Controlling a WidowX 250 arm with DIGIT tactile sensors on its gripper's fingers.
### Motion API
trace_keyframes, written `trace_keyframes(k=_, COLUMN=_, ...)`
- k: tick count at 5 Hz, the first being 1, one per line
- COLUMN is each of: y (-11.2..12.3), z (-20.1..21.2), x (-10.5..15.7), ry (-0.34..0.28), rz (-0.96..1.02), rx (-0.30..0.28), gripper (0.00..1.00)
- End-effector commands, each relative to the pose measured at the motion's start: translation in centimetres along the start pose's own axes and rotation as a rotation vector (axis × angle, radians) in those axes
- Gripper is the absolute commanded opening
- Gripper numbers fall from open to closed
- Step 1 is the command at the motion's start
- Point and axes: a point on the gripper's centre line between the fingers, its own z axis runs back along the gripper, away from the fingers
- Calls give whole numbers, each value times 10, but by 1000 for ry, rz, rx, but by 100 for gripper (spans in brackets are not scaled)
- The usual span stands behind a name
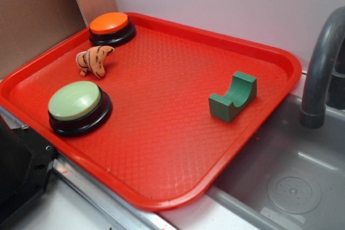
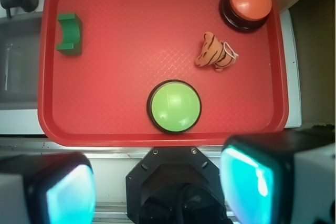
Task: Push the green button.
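Hanging high above the near edge of the red plastic tray (image 2: 52, 124), I hold my gripper (image 2: 157, 184) with its two pale-padded fingers (image 2: 71, 195) spread wide apart, nothing between them, looking straight down. The pale sage-green domed button on its black round base (image 2: 174, 106) sits on the tray just past my fingertips, near the tray's front rim. My worry is the descent: coming down off-centre, I could catch the black base and slide the button instead of pressing it. Beyond it lies a small striped orange plush tiger (image 2: 215, 52), near enough to snag if I drift. Farther still stand the orange-topped button (image 2: 251, 1) and the dark green curved block (image 2: 70, 34).
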Motion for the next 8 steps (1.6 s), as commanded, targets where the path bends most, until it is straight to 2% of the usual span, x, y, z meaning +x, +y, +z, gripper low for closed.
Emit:
trace_keyframes(k=1, y=0, z=0, x=0, ry=0, rz=0, rx=0, gripper=100)
trace_keyframes(k=2, y=26, z=-51, x=20, ry=75, rz=12, rx=66, gripper=100)
trace_keyframes(k=3, y=35, z=-101, x=25, ry=77, rz=-34, rx=69, gripper=100)
trace_keyframes(k=4, y=47, z=-144, x=15, ry=85, rz=-47, rx=83, gripper=100)
trace_keyframes(k=6, y=44, z=-173, x=11, ry=83, rz=-113, rx=96, gripper=100)
trace_keyframes(k=8, y=34, z=-191, x=18, ry=95, rz=-163, rx=74, gripper=100)
